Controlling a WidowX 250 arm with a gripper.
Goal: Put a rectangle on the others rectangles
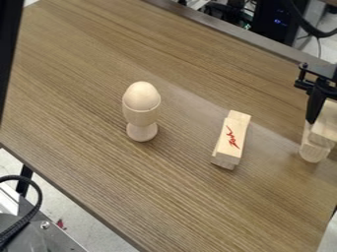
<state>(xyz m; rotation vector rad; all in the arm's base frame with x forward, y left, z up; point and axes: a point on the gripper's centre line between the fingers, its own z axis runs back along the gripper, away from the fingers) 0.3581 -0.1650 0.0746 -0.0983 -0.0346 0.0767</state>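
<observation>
The gripper [317,101] is at the right side of the camera view, pointing down, with part of its body cut off by the frame edge. Whether it is open, closed or gripping anything cannot be told: pale wooden pieces overlap its lower end. Of these, the upper wooden piece [325,124] is cut off at the right edge, so its full shape is not established; a lower wooden piece [315,151] with a rounded near end lies partly hidden beneath it. Contact between either piece and the gripper cannot be confirmed. Left of them, near the middle of the table [191,197], lies the task's stack of rectangular blocks [239,127], lengthwise on a slant. The top block bears a red marking [232,137] and covers most of what is under it; a lower edge protrudes along the left side and near end, and the exact number of blocks cannot be determined. One container is noted: a stemmed wooden cup [141,117], upright, left of the stack and well apart from it. It holds a wooden egg [141,95], whose lower part is hidden inside the rim. Dark equipment [271,19] beyond the far edge and a black cable [38,202] at lower left are both cut off.
</observation>
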